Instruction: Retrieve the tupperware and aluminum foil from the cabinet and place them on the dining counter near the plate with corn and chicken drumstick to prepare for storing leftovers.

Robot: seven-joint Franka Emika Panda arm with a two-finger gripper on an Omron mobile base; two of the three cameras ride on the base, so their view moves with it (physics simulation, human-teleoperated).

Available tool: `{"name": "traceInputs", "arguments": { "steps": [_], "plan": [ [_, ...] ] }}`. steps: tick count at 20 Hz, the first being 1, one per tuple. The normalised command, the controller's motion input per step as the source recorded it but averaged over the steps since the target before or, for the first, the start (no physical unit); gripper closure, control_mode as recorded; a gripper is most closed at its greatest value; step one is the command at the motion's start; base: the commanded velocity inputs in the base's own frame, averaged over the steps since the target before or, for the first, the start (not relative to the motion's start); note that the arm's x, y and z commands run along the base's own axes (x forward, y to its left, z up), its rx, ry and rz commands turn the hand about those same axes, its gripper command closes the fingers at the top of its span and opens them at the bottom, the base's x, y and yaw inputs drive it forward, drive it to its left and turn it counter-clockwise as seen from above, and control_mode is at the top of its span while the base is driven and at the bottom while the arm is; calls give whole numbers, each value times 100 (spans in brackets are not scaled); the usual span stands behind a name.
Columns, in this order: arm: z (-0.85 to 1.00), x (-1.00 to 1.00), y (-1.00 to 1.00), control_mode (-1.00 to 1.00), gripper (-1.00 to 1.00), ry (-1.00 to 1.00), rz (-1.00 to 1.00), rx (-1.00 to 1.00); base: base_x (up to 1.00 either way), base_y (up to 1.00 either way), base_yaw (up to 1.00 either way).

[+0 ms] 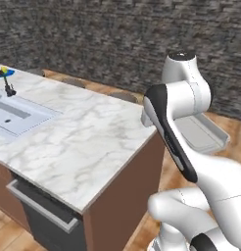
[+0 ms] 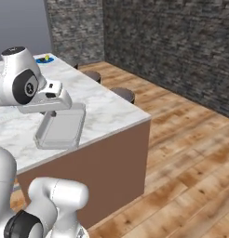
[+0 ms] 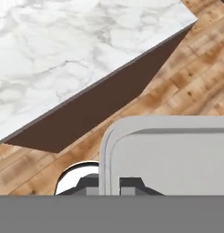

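Note:
My gripper (image 3: 109,187) is shut on the rim of the tupperware (image 3: 173,154), a pale grey translucent tray held flat in the air. In the hand view the tray hangs over the wooden floor, just off the corner of the dining counter (image 3: 63,50). The tupperware (image 1: 203,132) shows behind my arm in the left base view, and under the hand (image 2: 53,100) as the same tray (image 2: 60,128) in the right base view. Far along the dining counter (image 1: 88,137) sits the blue plate (image 1: 4,72) with the yellow corn (image 1: 4,70). The chicken drumstick is too small to make out. The aluminum foil and the cabinet are out of view.
A sink (image 1: 14,115) with a black faucet (image 1: 9,89) is set into the island's left part. Round dark stools (image 2: 123,94) stand along its far side. A stone wall (image 1: 117,34) backs the room. Wooden floor (image 2: 191,153) spreads open to the right of the island.

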Motion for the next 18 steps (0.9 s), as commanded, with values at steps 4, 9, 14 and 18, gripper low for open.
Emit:
{"name": "traceInputs", "arguments": {
  "steps": [4,9,14,18],
  "plan": [
    [0,0,0,100,100,0,0,0,48,-100,19],
    [0,0,0,100,100,0,0,0,58,-100,23],
    [0,0,0,100,100,0,0,0,65,-100,25],
    [0,0,0,100,100,0,0,0,61,-100,24]
  ]
}}
